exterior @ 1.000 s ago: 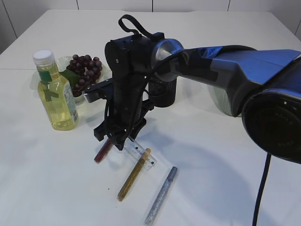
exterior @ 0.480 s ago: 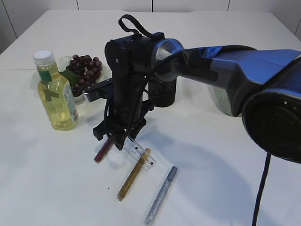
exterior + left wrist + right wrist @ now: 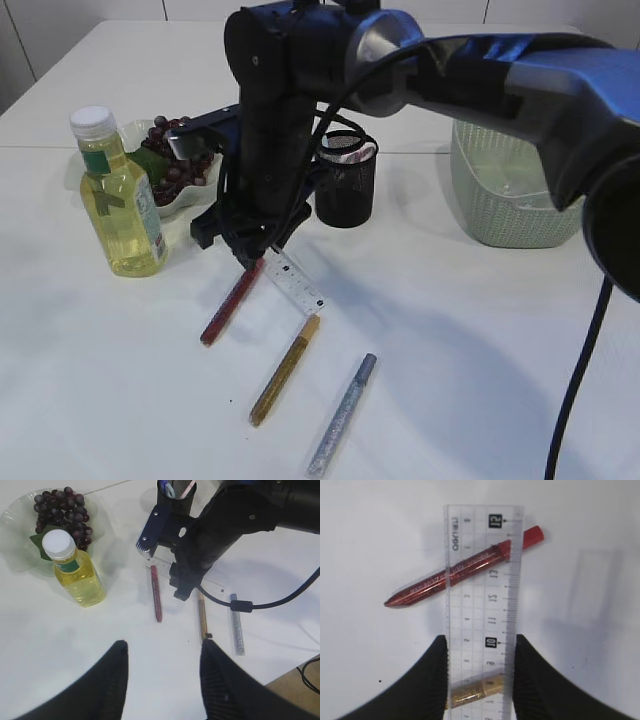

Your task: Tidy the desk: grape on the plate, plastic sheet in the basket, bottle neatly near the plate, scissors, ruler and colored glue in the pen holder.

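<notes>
White desk [image 3: 480, 330] fills the whole scene, smooth and matte, with a faint seam running across its far part and pale wall panels behind it.

At the far left stands the bottle [image 3: 115, 195], upright, white-capped and full of yellow liquid. Just behind it sits the clear plate [image 3: 190, 200] carrying the grape [image 3: 175, 160] bunch, dark red on a green leaf.

Toward the middle, the red glue pen [image 3: 230, 303] lies on the desk at a slant. Over it the right claw [image 3: 258, 262] hangs from the dark arm that reaches in from the right, its two fingers closed on the long edges of the clear ruler [image 3: 482, 605]. In the right wrist view the ruler runs straight out from between the fingers, above the red pen, which shows through it, and above the gold glue pen [image 3: 284, 370]. Whether the ruler's far end touches the desk I cannot tell.

Behind the arm stands the black mesh pen holder [image 3: 345, 185], with items already poking out of its top. Below it, the silver glue pen [image 3: 342, 414] lies just right of the gold one, roughly parallel.

At the far right sits the pale green basket [image 3: 510, 190].

The left claw [image 3: 162, 680] hovers high above the near desk, its fingers spread apart with nothing between them.
</notes>
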Tool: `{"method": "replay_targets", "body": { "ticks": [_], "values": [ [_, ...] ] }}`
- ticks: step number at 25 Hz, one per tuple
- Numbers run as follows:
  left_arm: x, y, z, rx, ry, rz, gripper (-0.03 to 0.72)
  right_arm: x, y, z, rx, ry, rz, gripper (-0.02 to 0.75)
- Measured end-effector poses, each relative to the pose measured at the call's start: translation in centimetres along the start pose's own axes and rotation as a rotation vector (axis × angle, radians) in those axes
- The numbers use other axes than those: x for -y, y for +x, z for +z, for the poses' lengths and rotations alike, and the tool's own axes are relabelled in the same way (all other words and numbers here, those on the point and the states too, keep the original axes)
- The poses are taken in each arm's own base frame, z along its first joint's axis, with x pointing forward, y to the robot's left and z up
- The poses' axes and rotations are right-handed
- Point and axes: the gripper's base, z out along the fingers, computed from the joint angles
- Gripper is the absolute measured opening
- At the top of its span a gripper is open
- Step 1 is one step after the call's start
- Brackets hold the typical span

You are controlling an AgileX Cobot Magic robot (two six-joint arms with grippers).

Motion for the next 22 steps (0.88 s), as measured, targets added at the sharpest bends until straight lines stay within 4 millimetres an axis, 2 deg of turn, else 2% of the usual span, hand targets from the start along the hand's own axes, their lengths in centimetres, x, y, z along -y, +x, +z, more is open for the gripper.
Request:
{"method": "replay_targets", "body": {
  "ticks": [15, 22],
  "values": [
    [-0.1, -0.3, 1.1, -0.028, -0.019, 0.006, 0.349, 0.2, -0.2, -1.3, 0.039, 0.035, -0.011, 0.301],
    [-0.2, -0.3, 1.1, -0.026, -0.029, 0.009, 0.349, 0.8, -1.3, -4.9, 0.228, 0.129, -0.049, 0.301]
  ]
}}
